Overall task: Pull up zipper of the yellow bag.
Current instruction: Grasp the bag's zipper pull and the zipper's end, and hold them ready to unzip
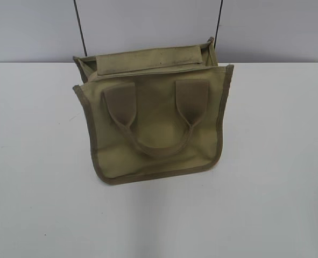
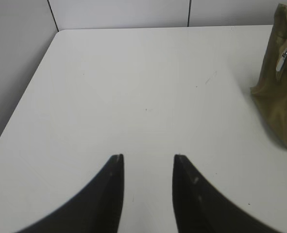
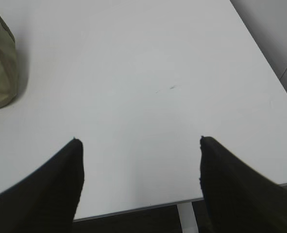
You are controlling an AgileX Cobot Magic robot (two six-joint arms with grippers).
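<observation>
The yellow bag (image 1: 153, 121) is a khaki canvas tote with olive trim and a looped handle on two patches. It stands on the white table in the middle of the exterior view. Its side shows at the right edge of the left wrist view (image 2: 279, 92), where a small silver metal piece (image 2: 282, 59) hangs; I cannot tell whether this is the zipper pull or a buckle. A corner of the bag shows at the left of the right wrist view (image 3: 0, 63). My left gripper (image 2: 147, 156) is open and empty, well left of the bag. My right gripper (image 3: 139, 140) is open and empty, right of it.
The white table (image 1: 35, 161) spreads around the bag. Its front edge and a leg show in the right wrist view (image 3: 182, 201). A grey wall with two dark cables (image 1: 80, 27) stands behind. Neither arm shows in the exterior view.
</observation>
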